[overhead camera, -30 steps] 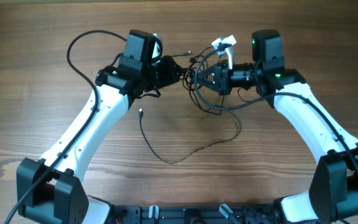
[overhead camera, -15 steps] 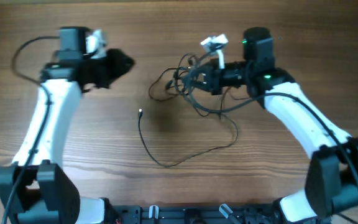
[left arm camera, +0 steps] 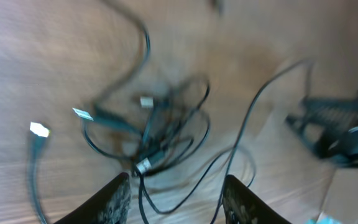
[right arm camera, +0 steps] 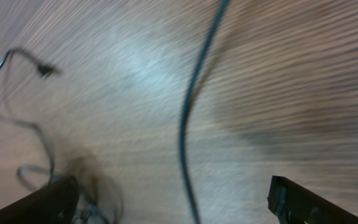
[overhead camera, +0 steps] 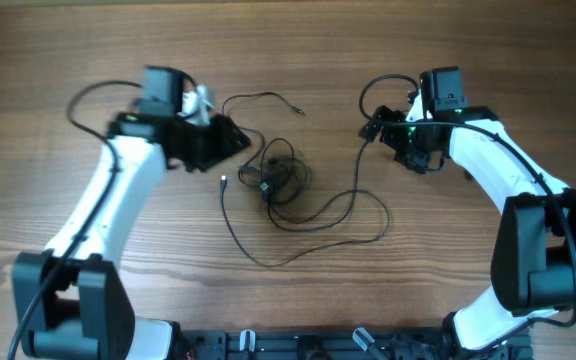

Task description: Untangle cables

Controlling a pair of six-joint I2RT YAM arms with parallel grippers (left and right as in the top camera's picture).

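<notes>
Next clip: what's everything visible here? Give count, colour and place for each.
cables: several thin cords, exact count unclear in the knot; black; bundled at the table's centre, loose strands trailing outward
table: one; brown wood; under everything
left arm: one; white and black; left side
right arm: one; white and black; right side
left gripper: one; black; just left of the bundle, jaws open
right gripper: one; black; right of the bundle, jaws open, a strand running below it
</notes>
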